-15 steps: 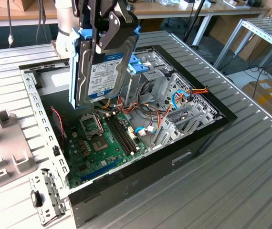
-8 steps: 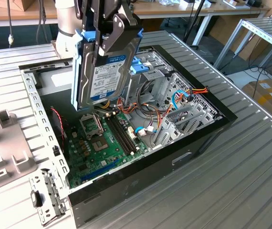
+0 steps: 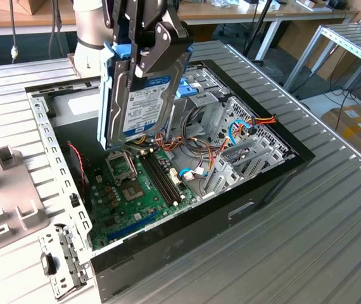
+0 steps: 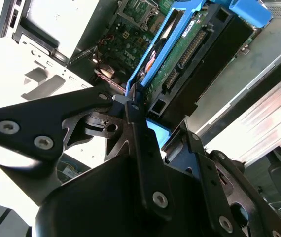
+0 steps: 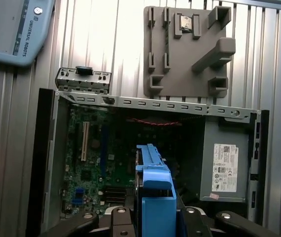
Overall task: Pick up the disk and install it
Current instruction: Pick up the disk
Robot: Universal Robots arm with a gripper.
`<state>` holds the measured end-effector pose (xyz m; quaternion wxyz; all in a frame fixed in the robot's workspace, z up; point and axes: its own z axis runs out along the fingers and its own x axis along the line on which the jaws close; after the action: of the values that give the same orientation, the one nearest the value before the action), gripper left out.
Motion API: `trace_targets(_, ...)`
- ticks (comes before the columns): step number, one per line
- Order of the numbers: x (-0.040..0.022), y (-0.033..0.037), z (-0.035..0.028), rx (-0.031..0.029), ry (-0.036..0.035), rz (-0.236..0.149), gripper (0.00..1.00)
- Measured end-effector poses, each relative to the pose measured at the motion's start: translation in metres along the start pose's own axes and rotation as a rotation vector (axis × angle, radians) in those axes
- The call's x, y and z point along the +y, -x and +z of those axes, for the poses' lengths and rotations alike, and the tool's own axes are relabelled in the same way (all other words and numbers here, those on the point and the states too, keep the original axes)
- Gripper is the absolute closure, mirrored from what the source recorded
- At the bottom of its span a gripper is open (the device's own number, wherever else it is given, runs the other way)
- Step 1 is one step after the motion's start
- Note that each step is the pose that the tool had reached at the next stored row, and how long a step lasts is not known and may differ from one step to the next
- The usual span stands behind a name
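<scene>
disk (image 3: 147,101) hanging clear above motherboard (image 3: 130,190), tangled cables (image 3: 196,136) crowding drive cage (image 3: 244,158)

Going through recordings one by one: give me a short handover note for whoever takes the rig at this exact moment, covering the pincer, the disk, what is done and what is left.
Pincer: shut on the disk, gripping it near its upper end.
Disk: held on edge, clear of every surface, above the open computer case and roughly over the green circuit board. Its blue rails show in both wrist views.
Done: pick-up.
Left: installation. The disk sits in no slot of the case yet.
</scene>
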<state>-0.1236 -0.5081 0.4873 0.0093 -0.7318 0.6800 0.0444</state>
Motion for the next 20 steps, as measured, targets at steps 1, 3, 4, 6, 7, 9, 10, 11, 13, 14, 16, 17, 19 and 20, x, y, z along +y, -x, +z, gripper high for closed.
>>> trace_targets(1, -0.0001, -0.0005, 0.0000, 0.0000, 0.0000, 0.000, 0.63)
trace_targets(3, -0.0009, -0.0035, -0.0001, 0.0003, 0.0000, 0.000, 0.63)
trace_targets(4, -0.0013, -0.0047, -0.0001, 0.0003, 0.0000, 0.000, 0.63)
trace_targets(6, -0.0017, -0.0060, -0.0002, 0.0004, 0.0000, 0.000, 0.63)
trace_targets(7, -0.0020, -0.0070, -0.0002, 0.0003, 0.0000, 0.000, 0.63)
trace_targets(9, -0.0026, -0.0086, -0.0003, 0.0005, 0.0001, 0.000, 0.63)
trace_targets(10, -0.0028, -0.0093, -0.0002, 0.0005, 0.0000, 0.000, 0.63)
trace_targets(11, -0.0032, -0.0104, -0.0002, 0.0005, 0.0000, 0.000, 0.63)
trace_targets(13, -0.0039, -0.0125, -0.0003, 0.0007, 0.0000, 0.000, 0.63)
trace_targets(14, -0.0043, -0.0137, -0.0004, 0.0008, 0.0000, 0.000, 0.63)
trace_targets(16, -0.0055, -0.0163, -0.0004, 0.0009, 0.0001, 0.000, 0.63)
trace_targets(17, -0.0057, -0.0168, -0.0005, 0.0010, 0.0001, 0.000, 0.63)
trace_targets(19, -0.0064, -0.0180, -0.0005, 0.0011, 0.0001, 0.000, 0.63)
trace_targets(20, -0.0067, -0.0186, -0.0005, 0.0011, 0.0000, 0.000, 0.63)
